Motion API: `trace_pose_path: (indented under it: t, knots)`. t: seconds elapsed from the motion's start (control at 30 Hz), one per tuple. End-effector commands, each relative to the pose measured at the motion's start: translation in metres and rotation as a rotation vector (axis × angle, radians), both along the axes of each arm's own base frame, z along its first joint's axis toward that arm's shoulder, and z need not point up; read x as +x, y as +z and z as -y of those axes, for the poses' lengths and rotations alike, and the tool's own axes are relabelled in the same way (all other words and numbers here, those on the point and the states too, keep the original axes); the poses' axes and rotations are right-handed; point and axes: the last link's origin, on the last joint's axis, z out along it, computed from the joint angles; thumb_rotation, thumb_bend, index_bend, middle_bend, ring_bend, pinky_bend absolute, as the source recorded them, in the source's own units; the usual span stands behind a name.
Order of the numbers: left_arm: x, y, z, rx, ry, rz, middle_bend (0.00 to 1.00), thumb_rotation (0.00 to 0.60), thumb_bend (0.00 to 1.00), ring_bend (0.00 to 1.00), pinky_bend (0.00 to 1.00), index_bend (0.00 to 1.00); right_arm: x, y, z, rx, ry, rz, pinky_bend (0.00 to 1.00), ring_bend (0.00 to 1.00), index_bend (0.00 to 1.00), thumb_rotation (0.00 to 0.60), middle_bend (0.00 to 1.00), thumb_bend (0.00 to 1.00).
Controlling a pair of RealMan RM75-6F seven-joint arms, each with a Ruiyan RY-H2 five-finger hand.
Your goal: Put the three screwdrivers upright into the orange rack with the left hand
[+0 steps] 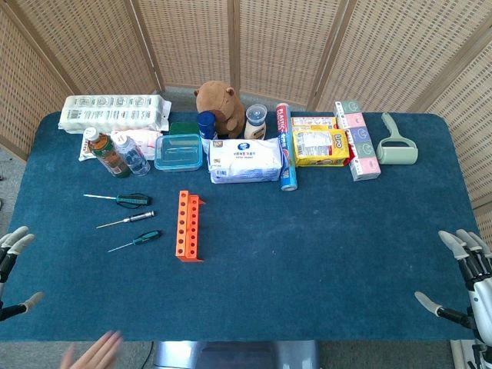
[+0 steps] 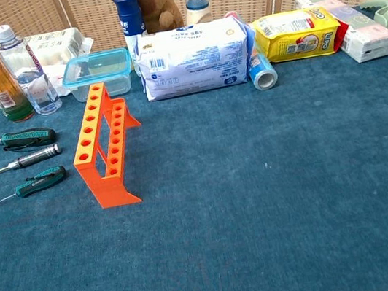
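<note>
My left hand (image 1: 13,257) hangs spread and empty; three screwdrivers (image 1: 127,219) lie ahead, the orange rack (image 1: 188,225) beyond them.

A table (image 1: 323,254) covered in dark blue carpet-like cloth is backed by a folding woven rattan screen (image 1: 277,46) with wooden frames. Grey floor (image 1: 11,165) is glimpsed beside it, evenly lit.

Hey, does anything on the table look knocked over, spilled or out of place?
Nothing spilled or damaged. The rack stands upright, and the three screwdrivers lie flat beside it. One oddity: a blurred human hand at the near edge.
</note>
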Motion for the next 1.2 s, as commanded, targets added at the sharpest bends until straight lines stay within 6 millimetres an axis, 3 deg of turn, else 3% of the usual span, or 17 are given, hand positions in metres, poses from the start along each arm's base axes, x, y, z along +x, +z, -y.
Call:
trace_pose_path:
  t: [0.03,0.23,0.3,0.37,0.43,0.53,0.63,1.2]
  knots:
    - [0.000,0.000,0.000,0.000,0.001,0.000,0.01,0.600,0.05,0.05,0.14,0.00,0.000,0.000,0.000,0.001,0.000,0.000,0.02,0.09,0.07,0.600,0.14,0.03]
    - [-0.001,-0.002,-0.002,-0.009,0.003,-0.005,0.02,0.600,0.05,0.05,0.14,0.00,-0.002,0.001,-0.002,0.004,-0.003,0.007,0.02,0.09,0.07,0.600,0.14,0.03]
    - [-0.001,-0.005,-0.004,-0.021,0.004,-0.008,0.11,0.600,0.05,0.08,0.14,0.00,-0.002,0.002,-0.002,0.005,-0.003,0.014,0.02,0.09,0.07,0.600,0.14,0.03]
    - [-0.001,-0.008,-0.007,-0.032,0.015,-0.017,0.28,0.600,0.05,0.21,0.20,0.00,-0.001,0.001,-0.002,0.007,0.000,0.015,0.02,0.09,0.07,0.600,0.14,0.03]
    - [0.002,-0.012,-0.013,-0.037,0.020,-0.019,0.56,0.600,0.05,0.51,0.42,0.00,-0.001,0.000,0.000,0.011,-0.001,0.013,0.02,0.09,0.07,0.600,0.14,0.03]
    - [0.007,-0.018,-0.029,-0.008,0.027,-0.024,0.83,0.600,0.05,0.82,0.79,0.01,-0.003,-0.002,0.002,0.022,-0.017,0.010,0.02,0.09,0.07,0.600,0.14,0.03]
    - [0.016,-0.029,-0.048,0.002,0.062,-0.056,0.94,0.600,0.08,0.95,0.93,0.11,-0.006,-0.003,0.002,0.033,-0.028,0.007,0.02,0.09,0.07,0.600,0.14,0.03]
    - [0.073,-0.144,-0.139,-0.279,0.341,-0.047,0.97,0.600,0.22,0.98,0.95,0.36,-0.011,0.011,0.001,0.014,-0.023,0.069,0.02,0.09,0.07,0.600,0.14,0.03]
